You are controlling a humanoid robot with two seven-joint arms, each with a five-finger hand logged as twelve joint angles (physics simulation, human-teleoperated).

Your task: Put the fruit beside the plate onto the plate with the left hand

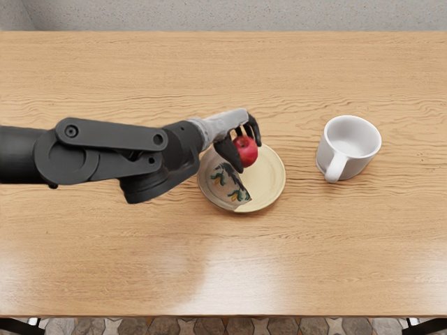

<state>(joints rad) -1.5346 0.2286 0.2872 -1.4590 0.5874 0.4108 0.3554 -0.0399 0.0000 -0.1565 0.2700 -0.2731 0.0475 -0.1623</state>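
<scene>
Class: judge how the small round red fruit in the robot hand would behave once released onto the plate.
The small round red fruit is ball-shaped, so it may roll; the rim of the shallow beige plate would probably stop it. It looks undented in the left robot hand, so likely firm.

Only one arm working: dark grey jointed left arm [105, 150] comes in over the left edge of the light wooden table [209, 70] and runs roughly level toward the middle. Big round joint housing [70, 157] near that edge. The light grey wrist section [220, 125] angles toward the far edge. Black five-finger left hand [236, 139] is palm down, fingers [253, 130] curled over and thumb [229, 155] on the near side, clamped on a small round red fruit [246, 150].
</scene>
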